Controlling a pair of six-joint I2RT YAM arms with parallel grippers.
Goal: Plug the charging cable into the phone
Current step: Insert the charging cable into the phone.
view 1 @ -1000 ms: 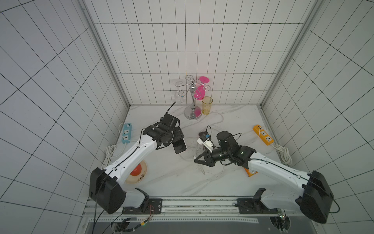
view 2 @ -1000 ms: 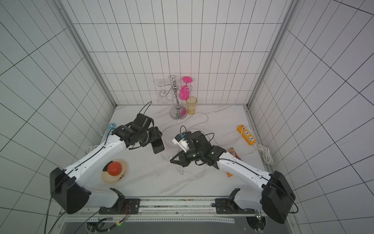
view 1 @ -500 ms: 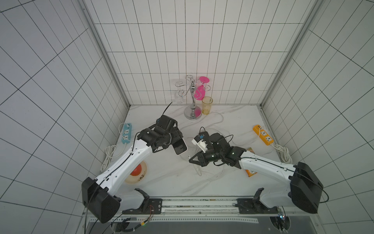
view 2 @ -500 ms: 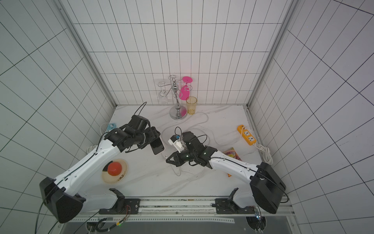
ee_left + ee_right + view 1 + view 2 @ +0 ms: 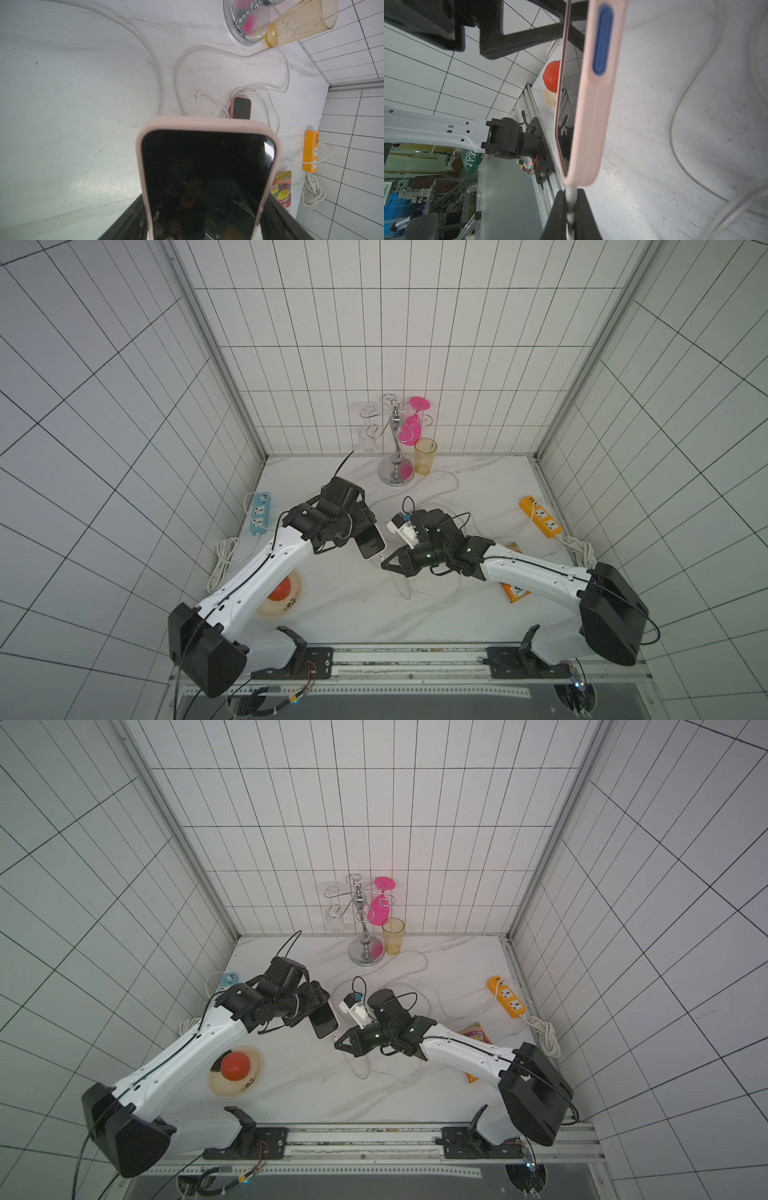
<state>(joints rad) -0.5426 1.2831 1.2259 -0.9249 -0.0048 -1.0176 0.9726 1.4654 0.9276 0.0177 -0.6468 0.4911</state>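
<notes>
The left gripper [image 5: 360, 529] holds the phone [image 5: 593, 124]; the right gripper [image 5: 570, 199] pinches the cable plug [image 5: 570, 192]. The plug hides the port. It has moved up against the phone.

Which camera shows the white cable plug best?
Right wrist view: the white cable plug is partly visible, pinched in the right end effector, meeting the pink-cased phone. Both top views show a tiny speck; in the left wrist view the phone hides it.

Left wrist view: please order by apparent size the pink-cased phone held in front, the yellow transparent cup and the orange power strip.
1. Pink-cased phone, though it is nearest the camera.
2. Yellow transparent cup.
3. Orange power strip.
</notes>
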